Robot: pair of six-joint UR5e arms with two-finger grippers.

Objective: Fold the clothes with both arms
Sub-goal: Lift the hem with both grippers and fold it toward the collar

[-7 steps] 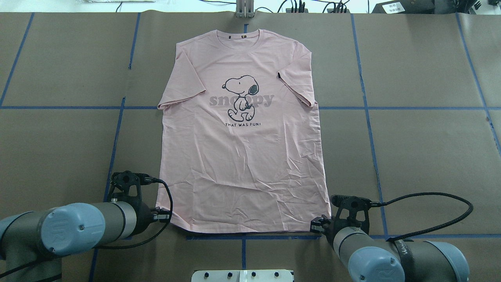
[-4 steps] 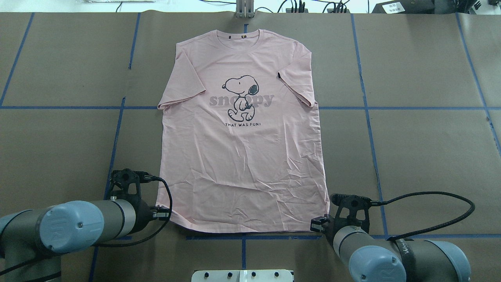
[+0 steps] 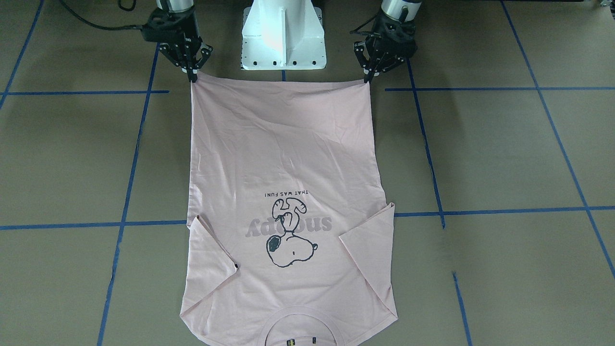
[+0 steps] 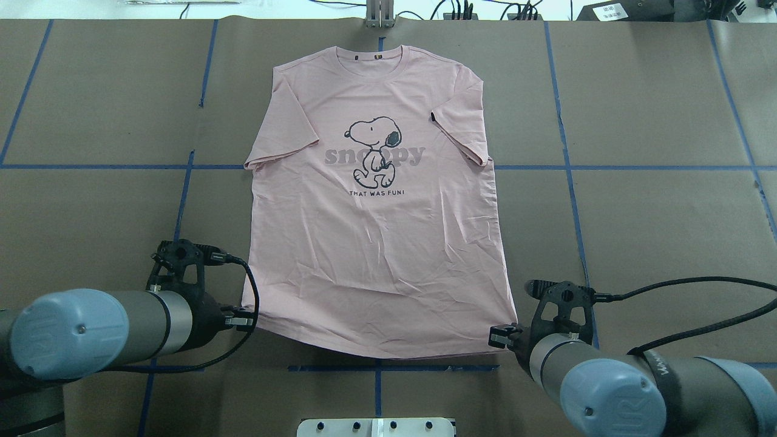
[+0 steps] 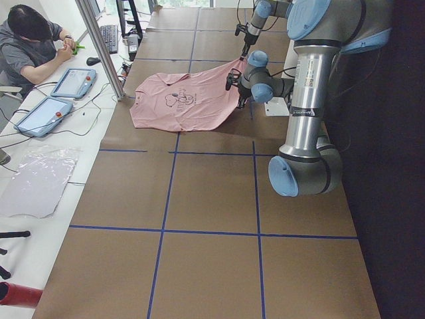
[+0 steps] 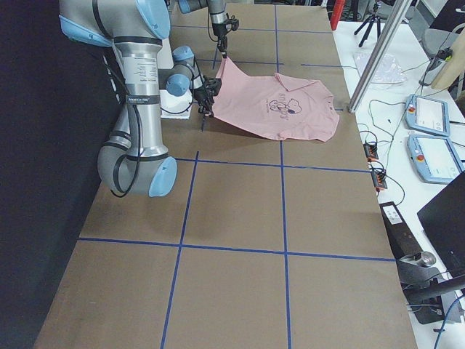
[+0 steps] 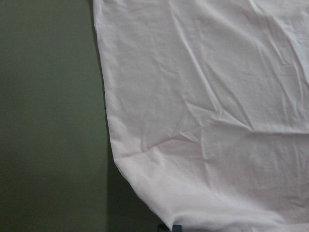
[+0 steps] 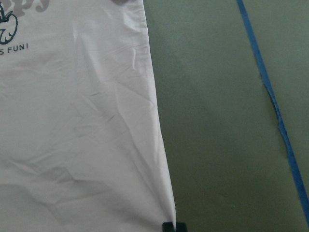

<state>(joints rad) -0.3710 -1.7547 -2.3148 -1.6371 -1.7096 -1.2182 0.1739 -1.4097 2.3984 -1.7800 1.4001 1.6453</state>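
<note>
While the brown-covered table (image 4: 668, 243) lay just as it had a second before, the pale pink T-shirt (image 4: 376, 255) no longer rested wholly flat on it. Its far part stayed spread face up, the collar (image 4: 369, 57) toward the table's far edge. The near hem (image 4: 376, 355) had come off the surface and sagged in a shallow curve between its two corners, further clear of the blue tape line (image 4: 340, 368) than earlier.

The left arm (image 4: 91, 334) had drawn outward and forward, and the right arm (image 4: 637, 388) had shifted outward too. The left gripper (image 4: 243, 320) had its jaws pinched on the hem's left corner and the right gripper (image 4: 499, 337) on the right corner, and both side views showed those corners raised. The grasp looked finished and the lift begun, so carrying the hem toward the collar was likely the step in hand. The small dark sleeve tag (image 4: 432, 116) had not moved.
</note>
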